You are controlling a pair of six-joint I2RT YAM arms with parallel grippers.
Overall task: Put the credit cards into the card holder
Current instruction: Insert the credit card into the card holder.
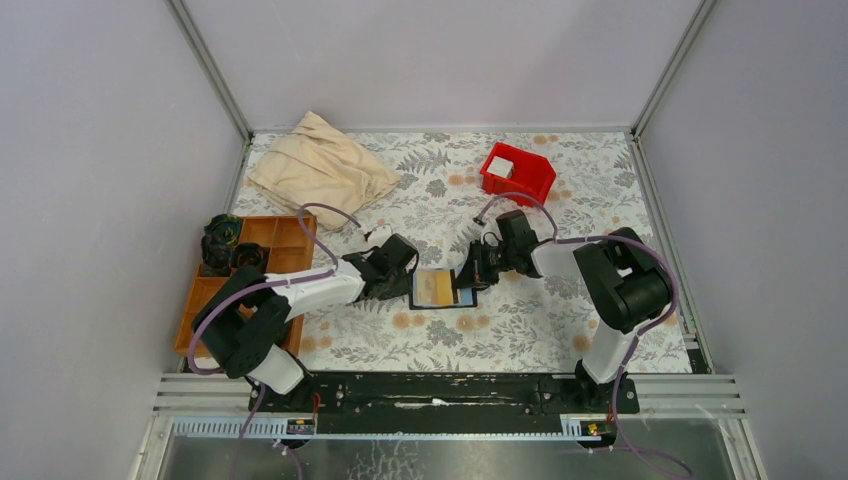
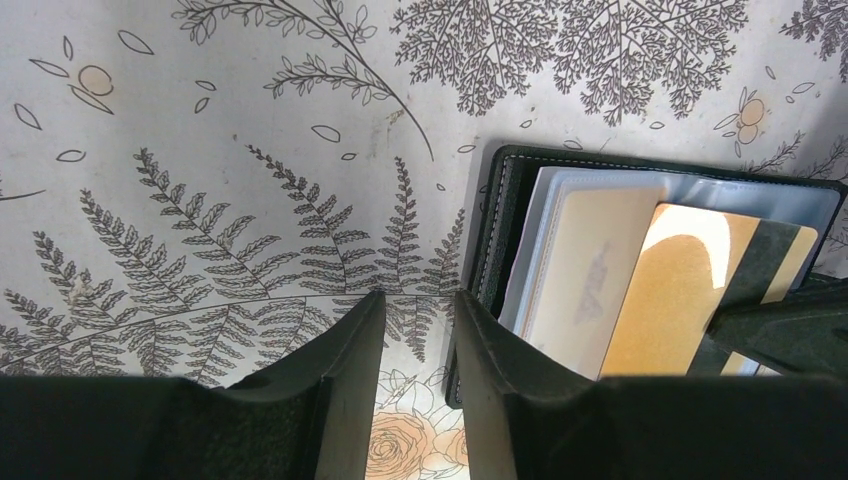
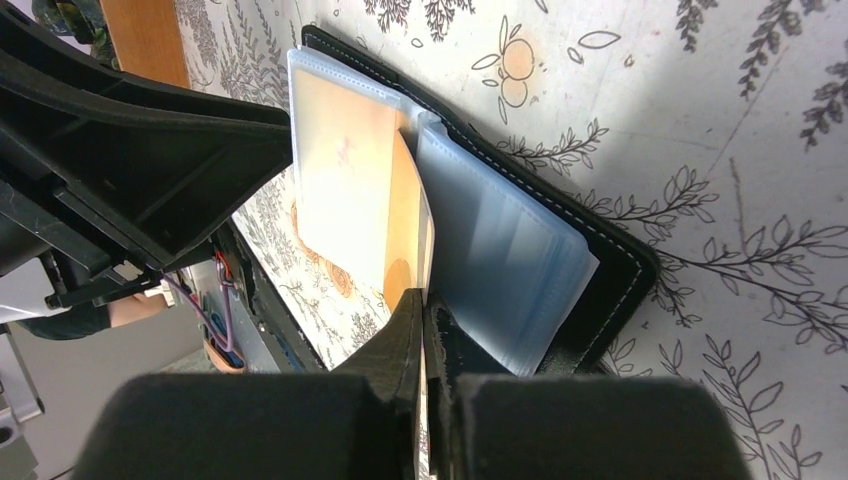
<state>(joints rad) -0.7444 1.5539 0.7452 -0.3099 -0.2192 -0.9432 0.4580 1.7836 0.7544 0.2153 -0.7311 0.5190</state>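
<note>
The black card holder (image 1: 441, 304) lies open on the floral table between the two grippers. Its clear sleeves show in the left wrist view (image 2: 495, 230) and the right wrist view (image 3: 620, 260). A pale card (image 2: 585, 280) sits in the left sleeve. My right gripper (image 3: 424, 300) is shut on a tan credit card (image 3: 405, 230), held edge-on with its far end among the sleeves; the card also shows in the left wrist view (image 2: 680, 300). My left gripper (image 2: 420, 298) is slightly open and empty, its right finger (image 2: 500, 350) at the holder's left edge.
A red bin (image 1: 517, 172) with a white item stands at the back right. A brown compartment tray (image 1: 285, 245) with dark objects is at the left. A beige cloth (image 1: 322, 165) lies at the back left.
</note>
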